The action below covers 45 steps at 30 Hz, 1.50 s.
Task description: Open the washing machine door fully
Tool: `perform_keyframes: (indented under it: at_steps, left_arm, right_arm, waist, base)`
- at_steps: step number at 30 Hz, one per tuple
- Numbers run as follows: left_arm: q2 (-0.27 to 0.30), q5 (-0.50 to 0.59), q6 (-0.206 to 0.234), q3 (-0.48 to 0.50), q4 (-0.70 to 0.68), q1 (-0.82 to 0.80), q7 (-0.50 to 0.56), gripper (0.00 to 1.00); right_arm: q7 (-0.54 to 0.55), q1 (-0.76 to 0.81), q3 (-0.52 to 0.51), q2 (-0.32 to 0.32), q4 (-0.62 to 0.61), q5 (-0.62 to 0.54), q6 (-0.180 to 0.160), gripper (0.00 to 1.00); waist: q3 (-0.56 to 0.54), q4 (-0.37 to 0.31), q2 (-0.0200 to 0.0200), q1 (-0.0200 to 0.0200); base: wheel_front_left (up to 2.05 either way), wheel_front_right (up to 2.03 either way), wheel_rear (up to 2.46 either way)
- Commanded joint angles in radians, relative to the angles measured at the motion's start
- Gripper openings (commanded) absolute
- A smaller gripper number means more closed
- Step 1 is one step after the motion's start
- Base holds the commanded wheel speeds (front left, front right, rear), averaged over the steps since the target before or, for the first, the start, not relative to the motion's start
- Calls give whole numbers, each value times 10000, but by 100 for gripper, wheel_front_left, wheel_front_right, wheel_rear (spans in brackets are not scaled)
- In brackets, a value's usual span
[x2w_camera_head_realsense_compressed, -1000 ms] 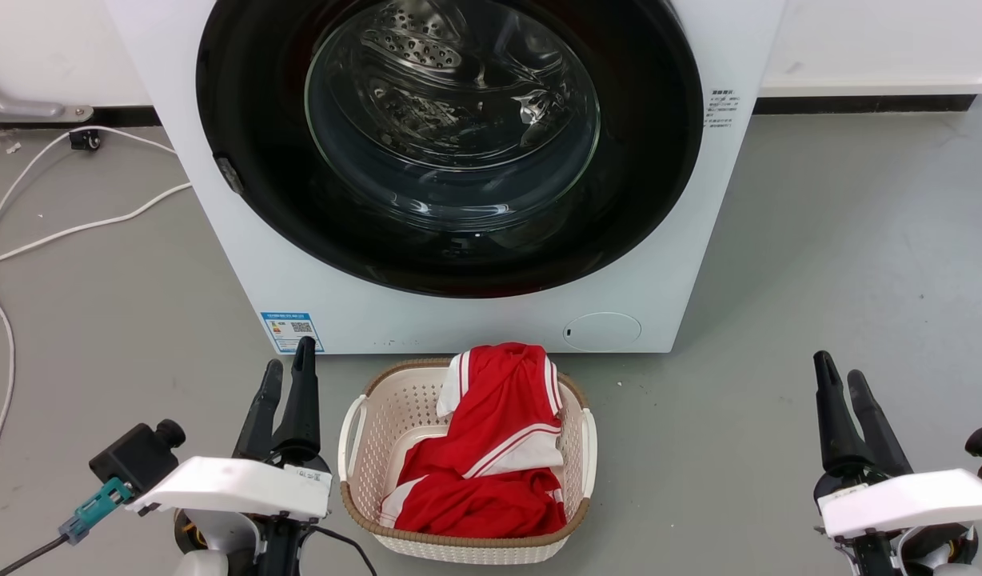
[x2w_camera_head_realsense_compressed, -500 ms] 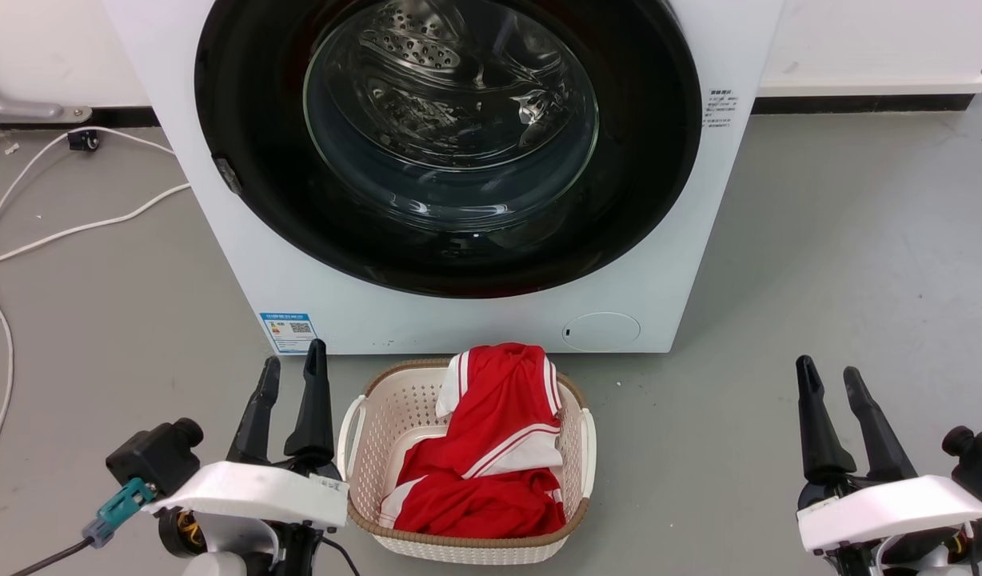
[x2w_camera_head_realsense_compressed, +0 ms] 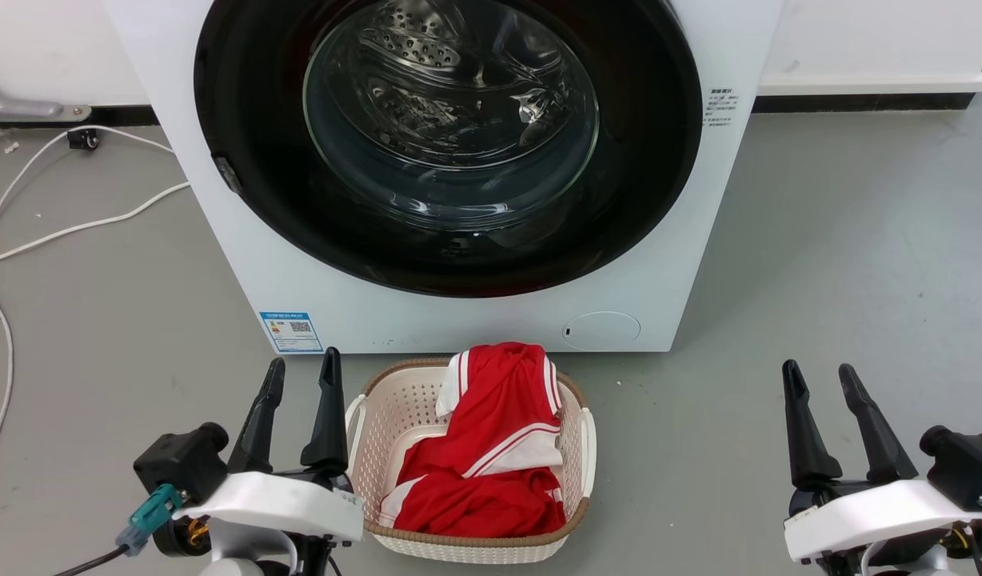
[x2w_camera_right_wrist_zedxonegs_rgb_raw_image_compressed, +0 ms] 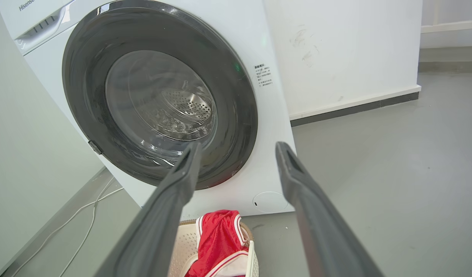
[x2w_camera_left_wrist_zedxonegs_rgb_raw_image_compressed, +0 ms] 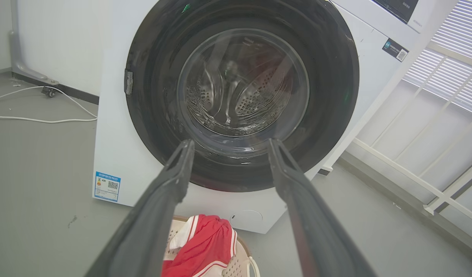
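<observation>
Door [x2w_camera_head_realsense_compressed: 449, 136] flush, left tool [x2w_camera_head_realsense_compressed: 303, 358] well clear

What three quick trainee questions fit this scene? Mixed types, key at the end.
1. True or false: the washing machine door is shut against the washing machine.
2. What lies in the laundry basket? A) a red and white garment B) a blue towel C) nothing
3. In a few words: what state are the left gripper and the right gripper in, and are they touching the door?

Key
1. True: the black disc sits flush in the white front.
2. A.
3. Both open, holding nothing, up in the air either side of the basket, apart from the door.
</observation>
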Motion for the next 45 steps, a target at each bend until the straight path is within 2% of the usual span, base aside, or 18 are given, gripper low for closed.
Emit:
perform_keyframes:
  at_steps: [1, 15, 45]
  left_arm:
    - [46, 358, 38, -69, -88, -4, -116, 100]
    - [40, 1627, 163, -152, -55, 31, -441, 100]
    - [4, 3760, 289, -295, -199, 159, -1006, 100]
  right_arm:
    - [-50, -41, 30, 24, -158, -381, 0, 100]
    - [-148, 121, 100, 36, -305, -1606, -1, 100]
    - [-513, 166, 168, 59, -167, -3053, -1, 100]
  waist:
    - [3, 9, -1, 0]
    - [43, 25, -1, 0]
    - [133, -50, -1, 0]
  base:
    - [0, 0, 0]
    - [0, 0, 0]
    - [0, 0, 0]
